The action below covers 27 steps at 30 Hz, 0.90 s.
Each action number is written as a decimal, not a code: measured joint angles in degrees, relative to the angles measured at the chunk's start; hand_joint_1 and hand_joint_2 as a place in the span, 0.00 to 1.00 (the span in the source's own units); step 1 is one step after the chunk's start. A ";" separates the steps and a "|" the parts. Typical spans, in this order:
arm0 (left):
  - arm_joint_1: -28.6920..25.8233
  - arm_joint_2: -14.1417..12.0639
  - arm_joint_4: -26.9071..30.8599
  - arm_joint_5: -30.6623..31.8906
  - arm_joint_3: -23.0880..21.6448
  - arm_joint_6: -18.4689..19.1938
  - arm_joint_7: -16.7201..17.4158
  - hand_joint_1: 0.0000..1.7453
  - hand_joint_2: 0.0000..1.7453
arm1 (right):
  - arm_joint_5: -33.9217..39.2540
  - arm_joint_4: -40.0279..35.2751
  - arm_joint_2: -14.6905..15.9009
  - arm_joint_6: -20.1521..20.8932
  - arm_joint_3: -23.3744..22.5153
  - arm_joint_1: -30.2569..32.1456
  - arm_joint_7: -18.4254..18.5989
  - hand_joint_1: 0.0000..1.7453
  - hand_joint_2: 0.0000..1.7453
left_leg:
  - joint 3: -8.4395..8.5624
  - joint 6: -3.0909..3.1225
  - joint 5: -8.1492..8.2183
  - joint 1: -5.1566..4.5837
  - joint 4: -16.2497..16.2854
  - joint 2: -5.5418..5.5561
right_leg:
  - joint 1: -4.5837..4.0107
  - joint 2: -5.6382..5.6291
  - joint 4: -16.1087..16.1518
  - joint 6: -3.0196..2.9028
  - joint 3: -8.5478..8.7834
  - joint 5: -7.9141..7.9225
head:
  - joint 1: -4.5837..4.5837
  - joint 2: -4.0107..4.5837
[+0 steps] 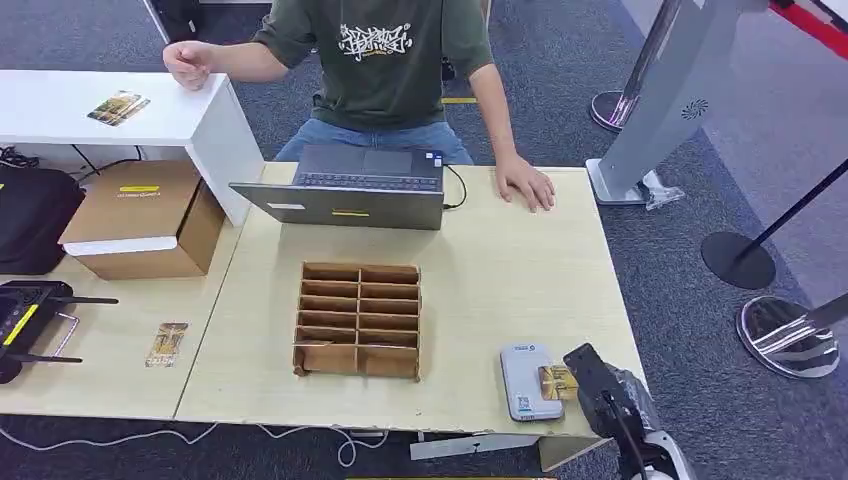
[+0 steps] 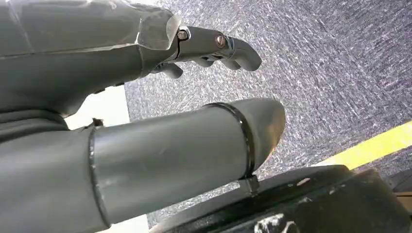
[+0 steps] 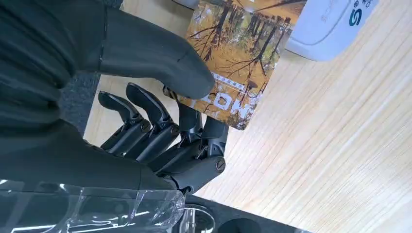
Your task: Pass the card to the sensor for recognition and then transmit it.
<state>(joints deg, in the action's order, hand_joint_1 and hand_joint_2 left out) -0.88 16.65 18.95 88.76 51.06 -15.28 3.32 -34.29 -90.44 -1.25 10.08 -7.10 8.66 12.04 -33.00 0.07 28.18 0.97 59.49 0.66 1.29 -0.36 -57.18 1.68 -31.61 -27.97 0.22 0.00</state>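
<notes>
My right hand [image 1: 597, 383] [image 3: 160, 111] pinches a card [image 1: 556, 381] [image 3: 238, 53] printed with an autumn forest picture, thumb on top and fingers beneath. The card lies partly over the edge of the white sensor box [image 1: 528, 380] [image 3: 330, 26] at the table's front right. My left hand [image 2: 214, 46] hangs over grey carpet, fingers curled loosely and holding nothing.
A cardboard slot organiser [image 1: 358, 320] stands mid-table. A person sits behind a grey laptop [image 1: 345, 190], one hand [image 1: 526, 183] flat on the table. Another card [image 1: 167, 343] lies on the left table beside a black device [image 1: 25, 320]. A cardboard box [image 1: 145, 220] stands at left.
</notes>
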 joint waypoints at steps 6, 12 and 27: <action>0.00 0.00 0.02 0.00 0.00 0.28 0.00 0.00 0.00 | -0.02 0.48 -0.04 0.92 0.00 0.00 0.48 1.00 1.00 | 0.00 0.00 0.00 0.00 0.00 0.00 | 0.00 0.00 0.00 0.00 0.00 0.00 | 0.00 0.00; 0.00 0.00 0.07 0.00 0.00 0.28 0.00 0.00 0.00 | -0.55 0.61 -0.17 0.13 0.00 -0.08 -0.22 1.00 1.00 | 0.00 0.00 0.00 0.00 0.00 0.00 | 0.00 0.00 0.00 0.00 0.00 0.00 | 0.00 0.00; -0.90 1.07 3.98 0.00 -0.07 1.90 0.11 0.00 0.00 | -5.00 -11.27 -2.14 -9.29 0.00 0.19 -7.30 1.00 1.00 | -0.02 0.00 0.00 0.00 0.00 0.01 | 0.00 0.01 0.00 0.00 -0.02 -0.01 | 0.00 0.00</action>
<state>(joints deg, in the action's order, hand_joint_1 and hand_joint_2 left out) -1.79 17.73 22.93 88.76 50.99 -13.38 3.43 -39.30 -101.72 -3.39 0.79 -7.10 8.85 4.75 -33.01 0.07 28.18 0.97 59.49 0.67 1.29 -0.35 -57.19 1.68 -31.63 -27.98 0.22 0.00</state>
